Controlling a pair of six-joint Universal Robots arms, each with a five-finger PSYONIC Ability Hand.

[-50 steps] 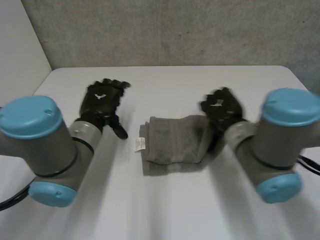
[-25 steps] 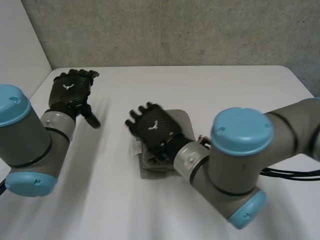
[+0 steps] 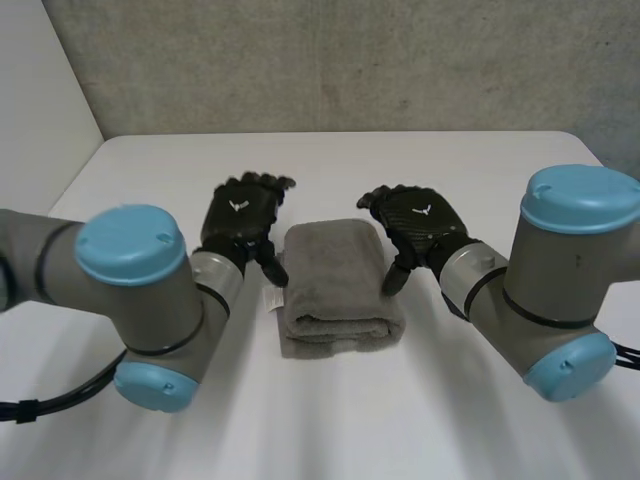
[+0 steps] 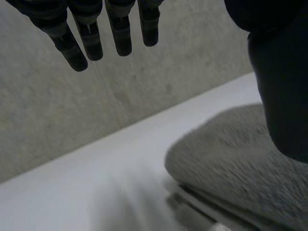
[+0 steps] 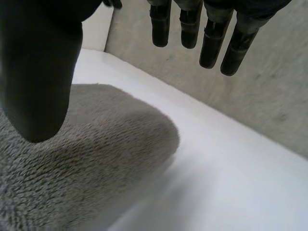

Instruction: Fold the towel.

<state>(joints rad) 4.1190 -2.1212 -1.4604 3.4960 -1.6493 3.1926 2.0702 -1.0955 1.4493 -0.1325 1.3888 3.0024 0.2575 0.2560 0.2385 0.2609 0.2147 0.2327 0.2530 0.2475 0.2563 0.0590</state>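
Folded towel [image 3: 335,285] sits right between left hand [image 3: 243,215] and right hand [image 3: 418,220], long axis running front to back. Both hands look equally near, fingers relaxed, holding nothing.

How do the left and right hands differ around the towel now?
The left hand sits beside the towel's left edge, near its white label; the right hand sits at the right edge. The left hand's fingers point toward the far wall; the right hand's angle inward toward the towel's far corner. Both are open, holding nothing, thumbs hanging by the towel.
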